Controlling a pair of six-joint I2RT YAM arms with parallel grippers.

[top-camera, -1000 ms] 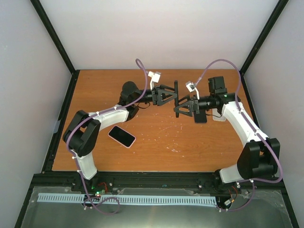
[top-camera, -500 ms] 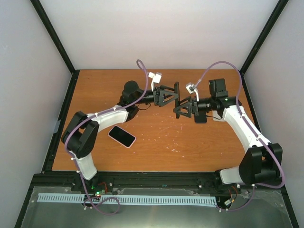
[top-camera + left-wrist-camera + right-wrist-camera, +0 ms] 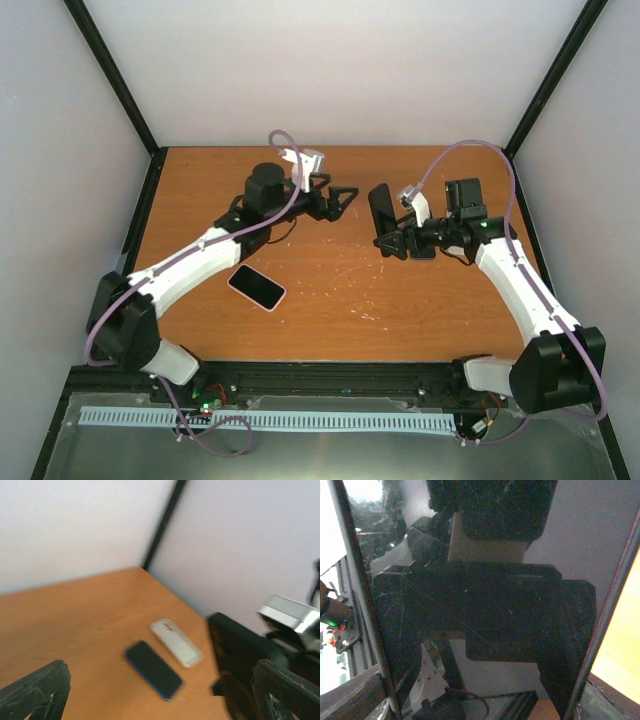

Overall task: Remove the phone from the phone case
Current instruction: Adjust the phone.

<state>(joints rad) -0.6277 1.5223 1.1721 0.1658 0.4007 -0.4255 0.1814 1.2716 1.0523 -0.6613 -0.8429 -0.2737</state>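
Phone (image 3: 380, 208) stands upright, clamped in right hand (image 3: 388, 240). We log left hand (image 3: 343, 200) spread wide, empty.

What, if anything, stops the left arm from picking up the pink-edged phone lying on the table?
Probably nothing, so yes. The pink-edged phone lies flat in the open beside the left arm, and the left gripper is open and empty. It would have to fold back toward its base, though.
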